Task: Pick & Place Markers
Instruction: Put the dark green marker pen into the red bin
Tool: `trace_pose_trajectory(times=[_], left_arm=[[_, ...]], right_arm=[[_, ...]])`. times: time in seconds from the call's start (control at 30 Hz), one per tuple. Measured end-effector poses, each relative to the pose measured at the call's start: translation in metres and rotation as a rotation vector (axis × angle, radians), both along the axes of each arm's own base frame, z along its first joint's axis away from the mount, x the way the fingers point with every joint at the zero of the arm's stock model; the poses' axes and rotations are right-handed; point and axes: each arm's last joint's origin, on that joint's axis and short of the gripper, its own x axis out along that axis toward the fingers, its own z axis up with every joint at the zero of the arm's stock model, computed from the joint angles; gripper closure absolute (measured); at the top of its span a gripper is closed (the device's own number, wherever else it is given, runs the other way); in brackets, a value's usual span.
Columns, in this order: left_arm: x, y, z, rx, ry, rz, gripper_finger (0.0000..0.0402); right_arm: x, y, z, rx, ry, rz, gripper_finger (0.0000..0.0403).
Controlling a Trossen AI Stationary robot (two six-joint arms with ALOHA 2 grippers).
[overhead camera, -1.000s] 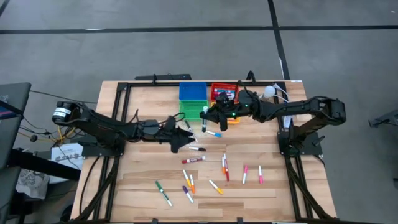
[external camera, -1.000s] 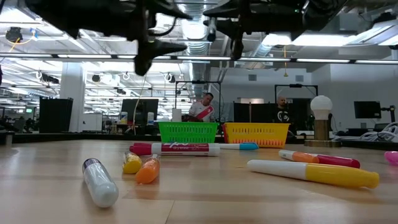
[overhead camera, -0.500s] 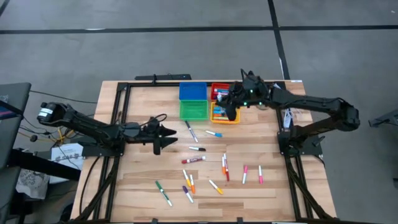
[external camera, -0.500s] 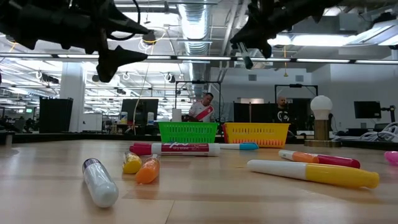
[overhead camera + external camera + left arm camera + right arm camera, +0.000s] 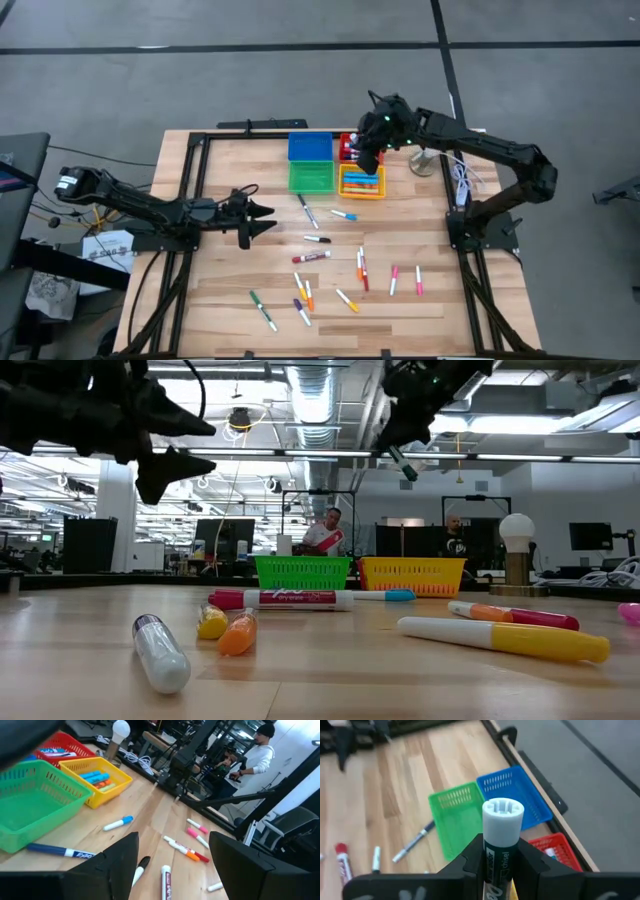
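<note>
Green-bodied and white-ended, a chisel-tip marker [image 5: 501, 845] stands clamped between the fingers of the right gripper [image 5: 367, 160], which hangs above the back of the table over the yellow bin [image 5: 361, 183] and red bin [image 5: 347, 141]. In the right wrist view the marker's white end points up toward the camera, with the green bin [image 5: 456, 817] and blue bin [image 5: 516, 794] beyond it and the red bin's corner just beside the fingers.

Below and toward the table's front from that gripper, loose markers [image 5: 360, 268] lie scattered on the wooden table [image 5: 230, 270]; a blue-capped one [image 5: 343, 214] lies nearest the yellow bin, and a dark-capped one [image 5: 308, 211] lies just in front of the green bin. Blue and orange markers [image 5: 97, 776] already lie inside the yellow bin.

The left gripper [image 5: 257, 220] hovers well apart from the right one, above the table's left half, its two fingers [image 5: 122, 857] spread with nothing between them. Ahead of those fingers lie a black-capped marker [image 5: 140, 866] and a red-capped one [image 5: 167, 882].

A person [image 5: 327, 534] shows in the room behind the table.
</note>
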Motion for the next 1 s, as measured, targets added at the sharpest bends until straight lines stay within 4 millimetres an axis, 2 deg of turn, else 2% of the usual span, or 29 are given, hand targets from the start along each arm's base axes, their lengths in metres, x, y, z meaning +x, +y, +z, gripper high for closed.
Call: trace_pose_trajectory(times=[0.17, 0.47, 0.67, 1.0], left_arm=[[-0.004, 0.001, 0.006, 0.066, -0.043, -0.006, 0.0160], [-0.011, 0.002, 0.018, 0.144, -0.115, -0.007, 0.0160], [-0.012, 0.002, 0.015, 0.149, -0.101, -0.008, 0.0160], [-0.013, 0.002, 0.016, 0.138, -0.119, -0.054, 0.0160]], right_arm=[[0.009, -0.015, -0.015, -0.016, 0.102, 0.002, 0.0344], [0.023, -0.038, -0.056, 0.016, 0.260, 0.008, 0.0344], [0.025, -0.053, -0.077, -0.037, 0.373, 0.012, 0.0344], [0.031, -0.073, -0.106, -0.059, 0.452, 0.021, 0.0344]])
